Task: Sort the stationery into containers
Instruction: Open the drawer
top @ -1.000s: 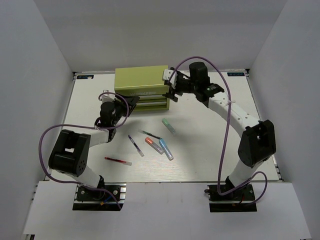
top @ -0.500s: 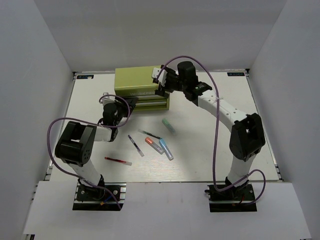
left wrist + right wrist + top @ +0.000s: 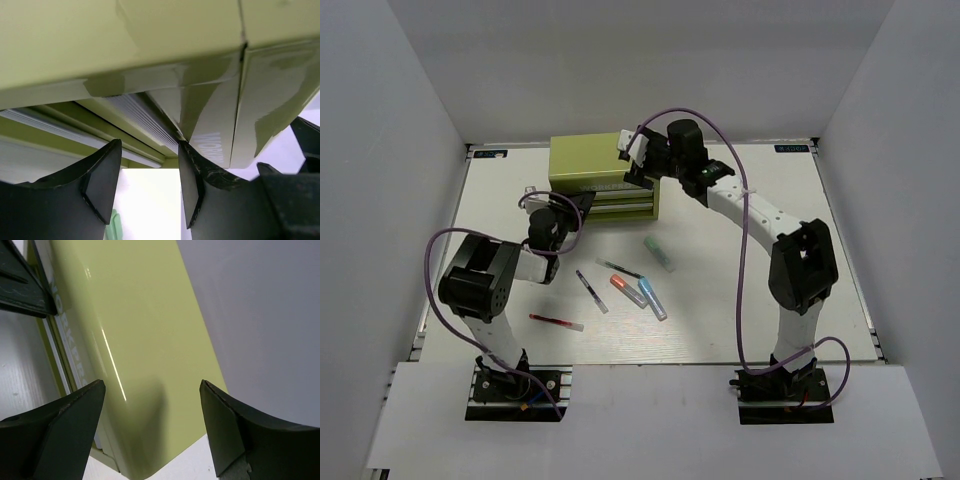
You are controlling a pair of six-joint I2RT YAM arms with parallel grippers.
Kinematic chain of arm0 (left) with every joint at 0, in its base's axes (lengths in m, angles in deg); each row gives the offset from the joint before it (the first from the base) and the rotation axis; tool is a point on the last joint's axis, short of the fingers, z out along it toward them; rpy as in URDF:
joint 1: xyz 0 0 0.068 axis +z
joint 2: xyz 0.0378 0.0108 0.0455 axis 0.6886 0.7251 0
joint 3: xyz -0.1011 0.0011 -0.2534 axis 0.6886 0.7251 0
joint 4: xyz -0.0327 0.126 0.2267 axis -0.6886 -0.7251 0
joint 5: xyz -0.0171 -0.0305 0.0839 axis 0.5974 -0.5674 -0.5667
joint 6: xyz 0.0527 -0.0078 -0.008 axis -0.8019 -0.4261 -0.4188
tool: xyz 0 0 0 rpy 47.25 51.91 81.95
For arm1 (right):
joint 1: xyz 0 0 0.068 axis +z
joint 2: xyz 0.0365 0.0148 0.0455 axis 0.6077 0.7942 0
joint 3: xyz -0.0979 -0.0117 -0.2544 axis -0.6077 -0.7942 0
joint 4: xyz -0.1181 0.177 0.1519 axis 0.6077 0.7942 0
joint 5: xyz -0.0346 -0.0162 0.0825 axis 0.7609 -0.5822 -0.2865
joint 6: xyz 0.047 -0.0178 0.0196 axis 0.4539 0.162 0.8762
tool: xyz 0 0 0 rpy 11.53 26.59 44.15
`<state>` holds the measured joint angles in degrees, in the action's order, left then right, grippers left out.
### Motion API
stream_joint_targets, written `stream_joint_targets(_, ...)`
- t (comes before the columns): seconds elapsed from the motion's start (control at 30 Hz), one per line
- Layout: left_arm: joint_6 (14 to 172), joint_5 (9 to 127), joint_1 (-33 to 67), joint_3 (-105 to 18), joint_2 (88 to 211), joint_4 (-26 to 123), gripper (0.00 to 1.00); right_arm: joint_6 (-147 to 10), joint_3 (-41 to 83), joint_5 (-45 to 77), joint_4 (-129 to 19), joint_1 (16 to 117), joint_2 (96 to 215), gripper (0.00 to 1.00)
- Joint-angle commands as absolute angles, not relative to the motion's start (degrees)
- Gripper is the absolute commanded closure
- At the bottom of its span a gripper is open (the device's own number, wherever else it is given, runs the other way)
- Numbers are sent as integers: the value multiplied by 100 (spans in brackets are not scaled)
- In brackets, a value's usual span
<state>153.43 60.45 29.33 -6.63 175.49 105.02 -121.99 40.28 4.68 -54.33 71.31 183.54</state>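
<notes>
Left pincer (image 3: 149,146) stands half open at the drawer fronts of the olive chest (image 3: 585,160), holding nothing; right pincer (image 3: 152,385) gapes wide above its right end, empty.

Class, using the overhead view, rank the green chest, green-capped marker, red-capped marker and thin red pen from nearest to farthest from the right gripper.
1. Green chest, at the back, beneath the right gripper.
2. Green-capped marker, mid-table, rightmost of these.
3. Red-capped marker, centre.
4. Thin red pen, near left.
</notes>
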Motion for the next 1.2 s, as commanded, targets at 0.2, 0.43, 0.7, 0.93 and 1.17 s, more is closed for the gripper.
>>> stream_joint_targets(0.2, 16216, 5103, 2762, -463, 18216, 12644, 46, -12179, 4486, 611, -5243, 7152, 18601, 22)
stream_joint_targets(0.43, 16419, 4522, 2454, -515, 18735, 13489, 46, -12153, 4442, 611, -5110, 7144, 18610, 24)
stream_joint_targets(0.7, 16533, 3872, 2138, -691, 19350, 14596, 46, -12284, 4460, 558, -4865, 7143, 18610, 28)
stream_joint_targets(0.93, 16533, 3582, 1918, -797, 19693, 15001, 57, -12390, 4626, 540, -4566, 7144, 18672, 28)
stream_joint_targets(1.17, 16533, 3581, 1865, -850, 19694, 15054, 79, -12381, 4802, 628, -4487, 7144, 18777, 29)
